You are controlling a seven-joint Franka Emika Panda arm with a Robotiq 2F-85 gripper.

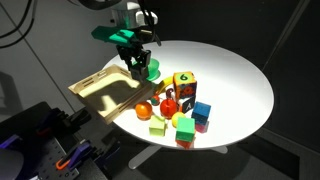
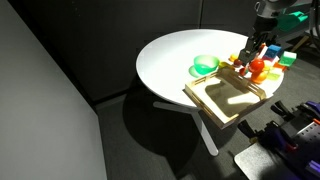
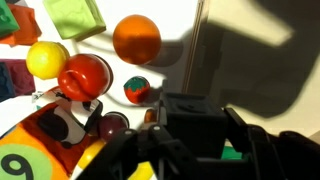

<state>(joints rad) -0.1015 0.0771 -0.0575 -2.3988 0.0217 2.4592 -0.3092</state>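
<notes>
Gripper (image 3: 195, 122), dark, filling the lower part of the wrist view; jaws about half open. Whether anything is pinched cannot be told, though a green sliver (image 3: 232, 152) is seen beside the fingers. It is hung low over one corner of the tray (image 1: 100, 97), on the side where the toys are gathered

Tray: wooden, shallow, laid at the rim of the table (image 1: 240, 70) and jutting past it, probably so that it can be reached from above

Strawberry (image 3: 138, 90): small, red with a green cap, lying nearest the fingers

Red ball (image 3: 83, 75), orange ball (image 3: 136, 38) and yellow ball (image 3: 46, 58): set close together on the white top, some touching, likely bunched to stay within the arm's reach

Green block (image 3: 72, 15): cube-shaped, beyond the balls

Numbered box (image 1: 183, 85): stood upright among the toys, a blue block (image 1: 202, 110) just beside it

Bowl (image 2: 205, 65): green, upright, placed by the tray's far corner, apart from the toys
</notes>
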